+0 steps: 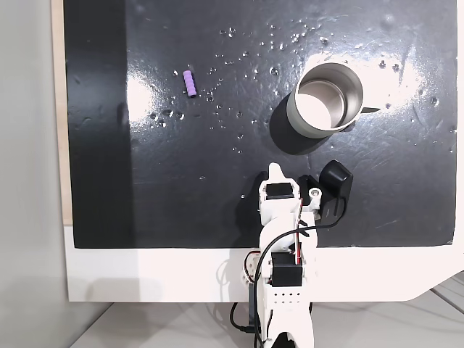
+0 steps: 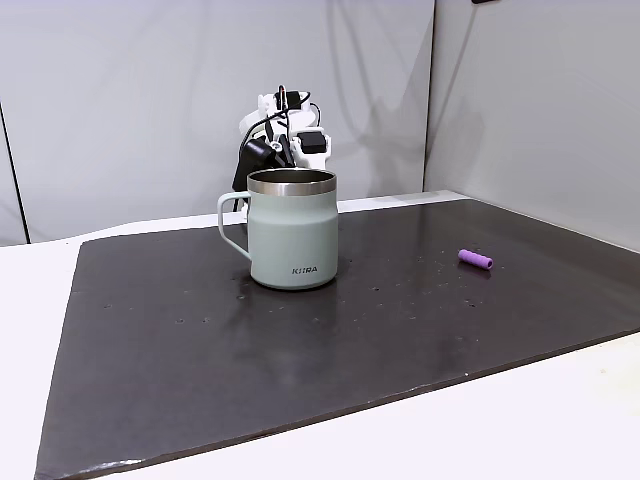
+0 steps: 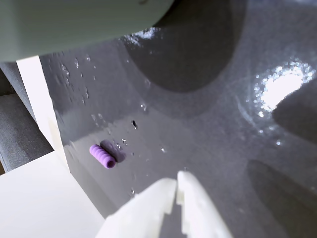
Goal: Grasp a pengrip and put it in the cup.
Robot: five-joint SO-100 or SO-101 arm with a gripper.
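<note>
The arm's white two-finger gripper (image 3: 177,187) is clenched on nothing, its pale fingertips (image 3: 190,196) all but touching above the dark, glossy mat (image 3: 208,129). The small purple ribbed cylinder, the pengrip (image 3: 102,156), lies on its side on that mat, well to the left of the fingertips and a little beyond them in the wrist view, well in from the mat's edge. The round steel-rimmed cup with a pale green body and a handle (image 2: 291,228) stands upright beyond the fingers; in a fixed view from above, the pengrip (image 1: 190,83) lies far to the left of the cup (image 1: 328,98) and the arm sits folded just below the cup.

Judging from this, the main risks are these: the fingers must open before they reach the piece, or they will push it; being round and lying on a slick surface, it could roll off toward the mat's edge at a glancing touch; and a swing leftward from so near the cup could clip its wall or handle.

Count: one pengrip, one cup, one gripper
</note>
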